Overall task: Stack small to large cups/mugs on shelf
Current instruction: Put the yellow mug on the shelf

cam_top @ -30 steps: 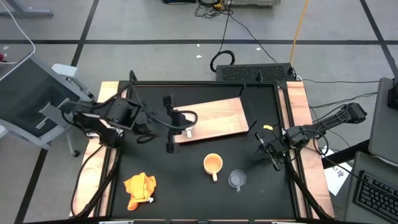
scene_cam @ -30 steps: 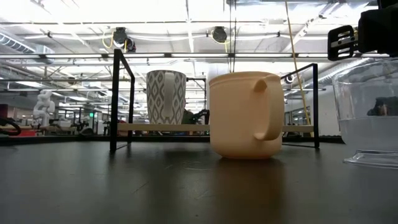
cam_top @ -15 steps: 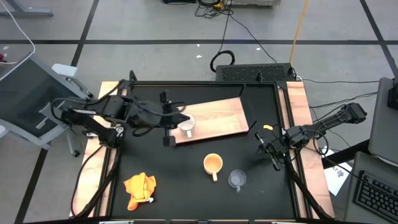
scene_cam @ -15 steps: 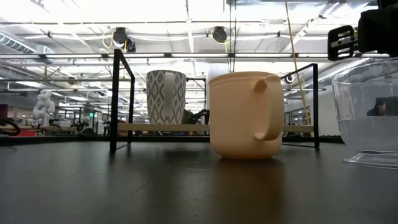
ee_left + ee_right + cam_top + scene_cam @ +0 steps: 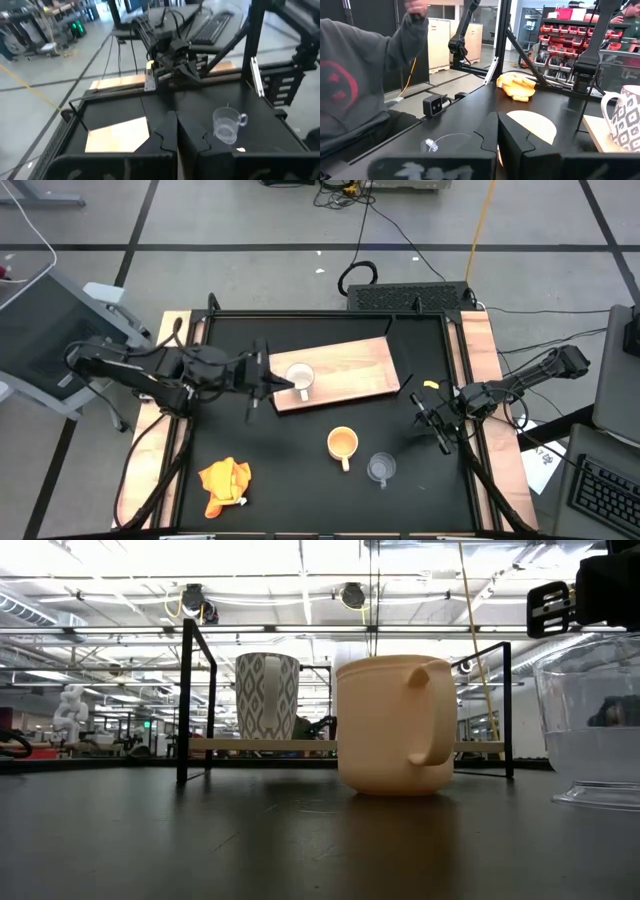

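**White cup on board, both pincers closed**

White patterned handled cup (image 5: 300,378) sits on light-brown wooden shelf board (image 5: 350,370), nr its left end. Left pincer (image 5: 262,381) closed, empty, just beside board's left edge. Yellow-orange cup (image 5: 342,445) & clear glass cup (image 5: 380,469) on black surface (image 5: 300,470). Right pincer (image 5: 436,423) closed, empty, at right side.

No text, label, brand, number or sign can be read in any view. The white mug (image 5: 626,118) carries only a dark diamond pattern, with no lettering. The grey sweatshirt (image 5: 355,85) of a person beside the surface bears a red mark whose shape cannot be made out as letters. The red bins on the shelving (image 5: 570,47) in the room behind are too small to show any writing.
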